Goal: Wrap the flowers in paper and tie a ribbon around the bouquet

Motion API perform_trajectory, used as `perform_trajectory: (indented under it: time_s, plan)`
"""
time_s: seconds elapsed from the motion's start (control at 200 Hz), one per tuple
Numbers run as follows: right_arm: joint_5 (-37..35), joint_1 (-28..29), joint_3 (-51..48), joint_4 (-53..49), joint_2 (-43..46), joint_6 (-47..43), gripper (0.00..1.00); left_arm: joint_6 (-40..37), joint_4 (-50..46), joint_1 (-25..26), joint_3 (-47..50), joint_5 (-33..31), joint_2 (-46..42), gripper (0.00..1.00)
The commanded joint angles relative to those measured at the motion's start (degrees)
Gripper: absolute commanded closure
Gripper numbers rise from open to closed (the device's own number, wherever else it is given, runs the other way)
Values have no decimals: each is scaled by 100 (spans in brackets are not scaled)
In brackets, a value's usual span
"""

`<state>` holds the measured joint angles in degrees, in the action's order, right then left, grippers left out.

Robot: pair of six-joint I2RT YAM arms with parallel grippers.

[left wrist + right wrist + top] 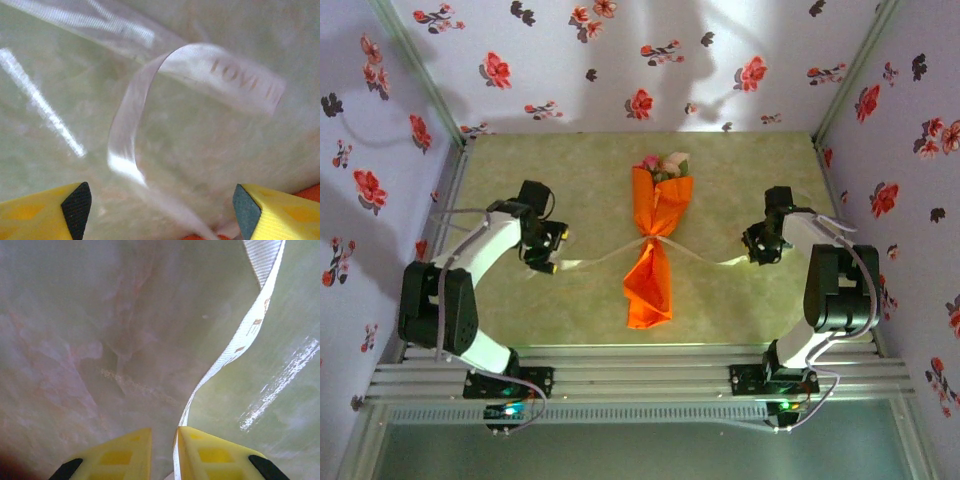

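On the green tabletop [570, 180] the orange bouquet [654, 240] lies midway between the two tools, flowers [665, 163] at its far end. The ribbon [610, 255] circles its pinched middle and trails out to each tool. The left tool [160, 210] is spread wide, with a slack loop of ribbon just ahead of it. The right tool [164, 440] is nearly pressed together, ribbon running into the narrow gap; I cannot tell whether it pinches.

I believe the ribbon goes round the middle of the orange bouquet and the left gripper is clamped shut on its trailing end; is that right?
Not quite: the left gripper is open, not clamped. In the left wrist view its jaws stand wide apart, and the ribbon curls loose between them. The ribbon does go round the middle of the bouquet.
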<state>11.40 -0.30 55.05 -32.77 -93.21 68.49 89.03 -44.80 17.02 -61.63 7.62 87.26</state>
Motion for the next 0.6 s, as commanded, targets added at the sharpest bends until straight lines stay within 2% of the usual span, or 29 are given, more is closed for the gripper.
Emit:
perform_trajectory:
  time_s: [0.0,0.075,0.17,0.28,0.405,0.595]
  plan:
    - [-190,80,149,-199,100,-85,78,-54,-743,344,-247,-210,-139,21]
    - [-182,116,181,-198,68,-71,78,146,-976,475,-236,-233,-159,20]
    - [-182,149,225,-212,66,-66,78,437,-810,635,-120,-119,-146,21]
    - [-191,185,243,-203,75,-57,78,1043,-182,872,33,94,68,22]
    - [-182,227,260,-202,66,-49,78,1789,308,1024,-19,133,547,28]
    - [-191,245,222,-212,151,0,78,2267,74,1085,-308,26,1261,35]
